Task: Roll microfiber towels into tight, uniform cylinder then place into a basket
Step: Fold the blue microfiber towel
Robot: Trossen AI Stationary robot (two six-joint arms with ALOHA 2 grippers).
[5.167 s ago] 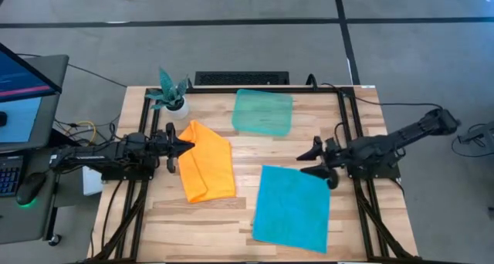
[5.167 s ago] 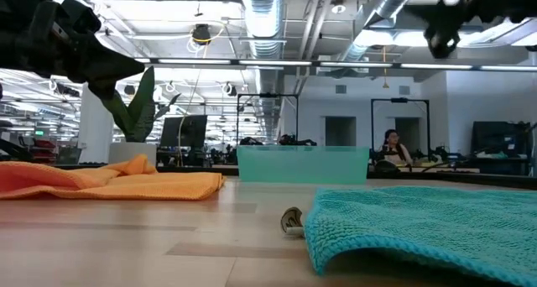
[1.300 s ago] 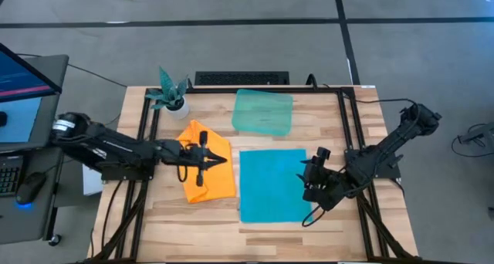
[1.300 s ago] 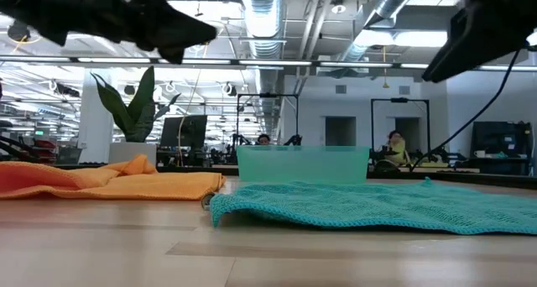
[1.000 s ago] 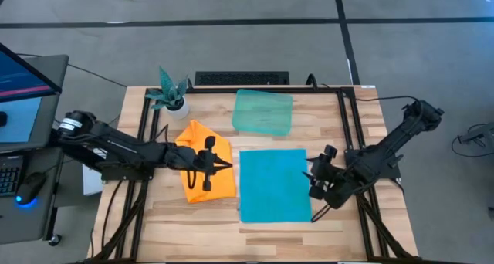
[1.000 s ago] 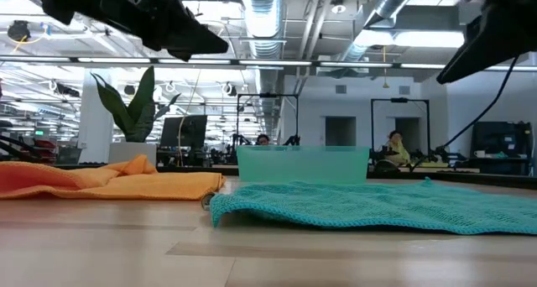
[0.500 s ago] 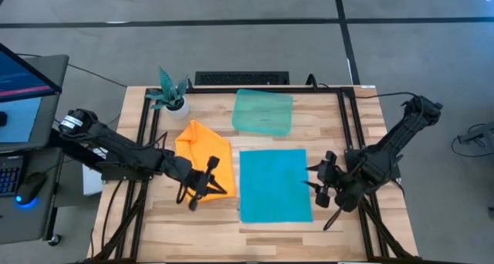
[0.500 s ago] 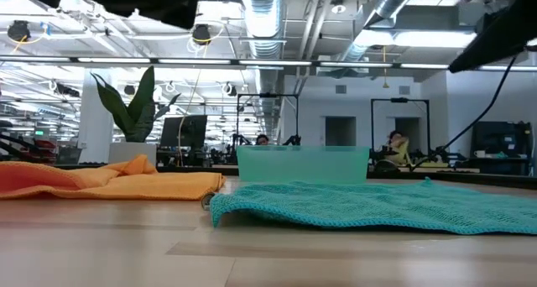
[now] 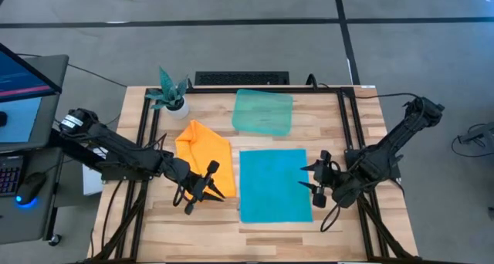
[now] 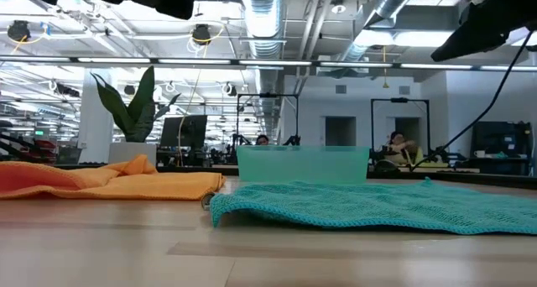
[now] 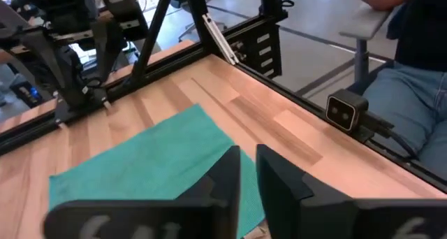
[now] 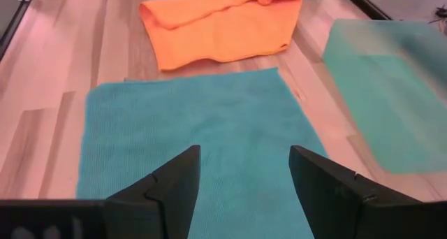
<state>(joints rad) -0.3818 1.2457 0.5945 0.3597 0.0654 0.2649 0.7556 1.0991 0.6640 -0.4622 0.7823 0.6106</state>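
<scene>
Worktop (image 9: 262, 214): we see pale wood planks with a dark rail frame along the sides; it carries both towels, the basket and a small plant pot.
Turquoise towel (image 9: 274, 184): we find it spread flat near the middle of the worktop, just in front of the basket and beside the orange towel; in the low view its near edge is slightly lifted.
Orange towel (image 9: 202, 152): we see it folded and rumpled, unrolled, left of the turquoise towel and apart from it.
Basket (image 9: 263, 111): the translucent teal-green tray sits behind the turquoise towel, near the worktop's back edge, with no towel in it.
Left gripper (image 9: 199, 193): we see it over the front corner of the orange towel, left of the turquoise towel; its fingers (image 11: 227, 176) stand narrowly apart with a thin gap and hold nothing.
Right gripper (image 9: 310, 176): it hovers at the right edge of the turquoise towel, pointing across it; its fingers (image 12: 174, 183) are spread wide and hold nothing.
Plant pot (image 9: 177, 103): a small white pot with a teal plant, behind the orange towel at the back left corner.
</scene>
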